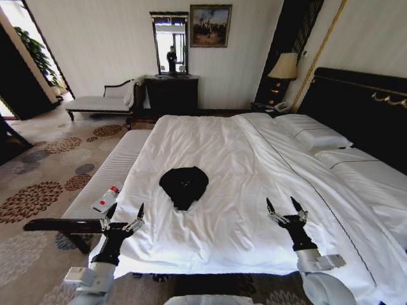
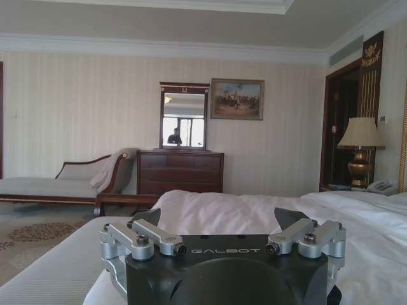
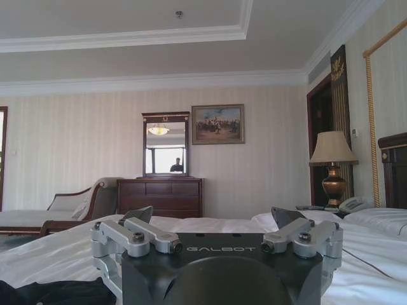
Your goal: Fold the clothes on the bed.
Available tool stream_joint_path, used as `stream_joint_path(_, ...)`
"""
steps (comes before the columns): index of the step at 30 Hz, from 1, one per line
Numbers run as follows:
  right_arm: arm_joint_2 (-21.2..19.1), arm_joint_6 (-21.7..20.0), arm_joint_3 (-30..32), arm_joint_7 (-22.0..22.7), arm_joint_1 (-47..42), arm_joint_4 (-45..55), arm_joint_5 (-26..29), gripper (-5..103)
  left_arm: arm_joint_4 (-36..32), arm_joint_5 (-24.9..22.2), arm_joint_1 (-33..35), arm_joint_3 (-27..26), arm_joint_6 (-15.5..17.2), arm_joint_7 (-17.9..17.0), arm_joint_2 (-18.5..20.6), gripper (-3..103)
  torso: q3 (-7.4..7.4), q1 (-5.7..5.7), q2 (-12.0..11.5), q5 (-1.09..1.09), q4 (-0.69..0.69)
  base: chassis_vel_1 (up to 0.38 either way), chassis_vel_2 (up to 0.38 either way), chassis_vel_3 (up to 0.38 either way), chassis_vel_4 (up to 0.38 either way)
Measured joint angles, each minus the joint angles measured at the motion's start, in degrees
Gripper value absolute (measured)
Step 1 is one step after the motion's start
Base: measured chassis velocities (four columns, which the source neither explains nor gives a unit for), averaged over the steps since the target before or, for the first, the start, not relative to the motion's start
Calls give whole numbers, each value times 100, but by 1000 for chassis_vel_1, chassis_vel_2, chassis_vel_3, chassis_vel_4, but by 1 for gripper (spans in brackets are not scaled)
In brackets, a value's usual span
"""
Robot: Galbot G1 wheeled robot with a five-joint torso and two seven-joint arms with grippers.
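**Black claws, silver links**

Each arm ends in a black wrist block marked "GALBOT" in pale letters. The left claw (image 1: 123,213) and right claw (image 1: 285,206) carry pointed dark fingertips on silver metal linkages joined by round-headed screws. Below each black forearm sits a light grey cuff with a small boxy module. A pale rounded body edge shows between the arms.
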Motion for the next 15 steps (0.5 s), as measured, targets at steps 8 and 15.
stream_joint_path(8,57,-8,1,5,1,-42,-36,100,-30,-5,-10,-26,15,-2,38,100,0,0,0,0,0,0,0,0,0)
stream_joint_path(15,61,27,-1,10,-3,-56,-45,100,-43,-9,-9,-26,23,-3,41,100,-1,-1,1,0,0,-63,68,73,-64)
